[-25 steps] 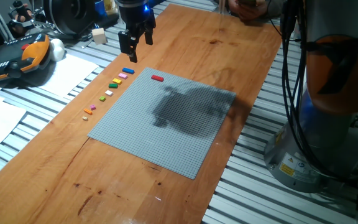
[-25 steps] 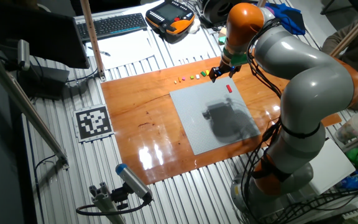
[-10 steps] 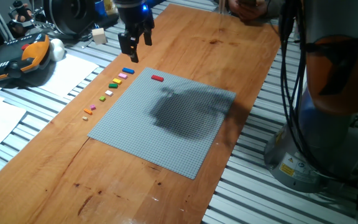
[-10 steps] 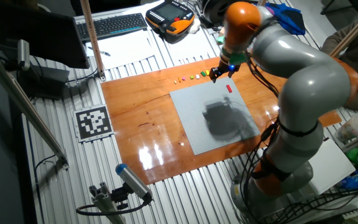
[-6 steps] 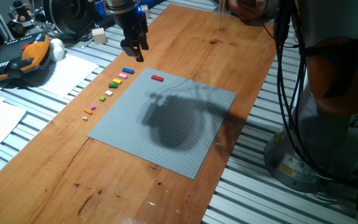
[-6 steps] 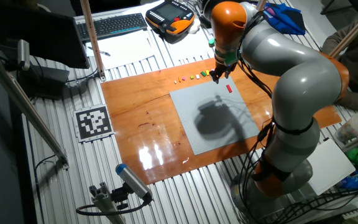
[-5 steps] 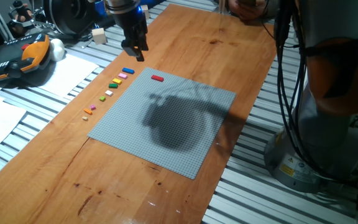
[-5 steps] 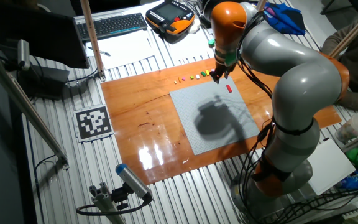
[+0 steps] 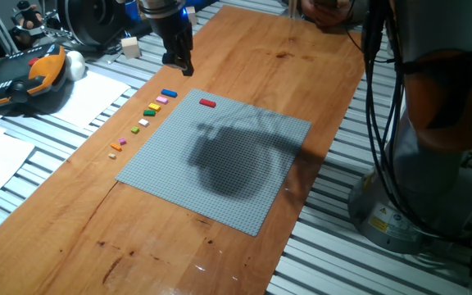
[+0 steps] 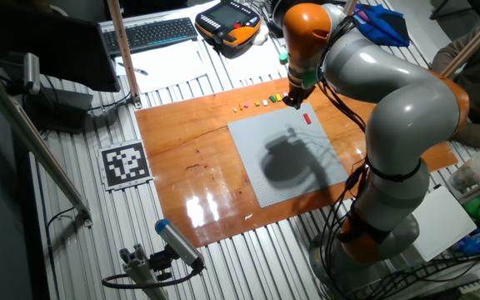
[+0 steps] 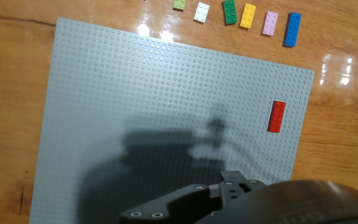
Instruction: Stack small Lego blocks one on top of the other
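The blue brick (image 9: pixel 168 93) lies on the wood just off the baseplate's far-left corner, at the head of a row of small bricks. The red brick (image 9: pixel 208 102) sits on the grey baseplate (image 9: pixel 220 164) near its far edge. My gripper (image 9: pixel 179 65) hangs above the wood just beyond the blue brick, points down, and looks nearly closed and empty. In the hand view the blue brick (image 11: pixel 292 29) is at the top right and the red brick (image 11: pixel 276 116) is on the baseplate (image 11: pixel 135 93) at the right; my fingers show at the bottom of that view. In the other fixed view my gripper (image 10: pixel 291 102) is beside the red brick (image 10: pixel 307 119).
A row of small coloured bricks (image 9: pixel 148 112) runs along the baseplate's left side, pink, yellow, green, white and smaller ones. A dark arm part (image 11: pixel 229 199) fills the bottom of the hand view. An orange pendant (image 9: pixel 23 78) and papers lie left of the wooden board.
The arm has swung, and the gripper has turned about its axis. Its shadow on the baseplate moved left. The bricks have not moved.
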